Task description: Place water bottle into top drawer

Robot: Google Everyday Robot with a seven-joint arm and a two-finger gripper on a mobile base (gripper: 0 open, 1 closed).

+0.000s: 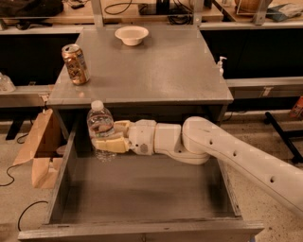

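Over the top drawer (142, 194), the gripper (106, 135) pinches the water bottle (99, 119), its fingers (110, 144) hiding the middle

The setting is best read as a robotics lab or workshop, not a home. Long wooden workbenches (47, 18) strewn with black cables (123, 7) are seen along the back, carried on metal uprights (97, 13). A plain grey cabinet with a can and a bowl on its counter (156, 71) is set on a speckled hard floor (265, 142). A loose cord (23, 210) is left there, and flattened cardboard (40, 144) is propped against the cabinet's side. A white robot arm's hand (105, 136) is held over the open top drawer (142, 232), clamped around a water bottle (99, 124).
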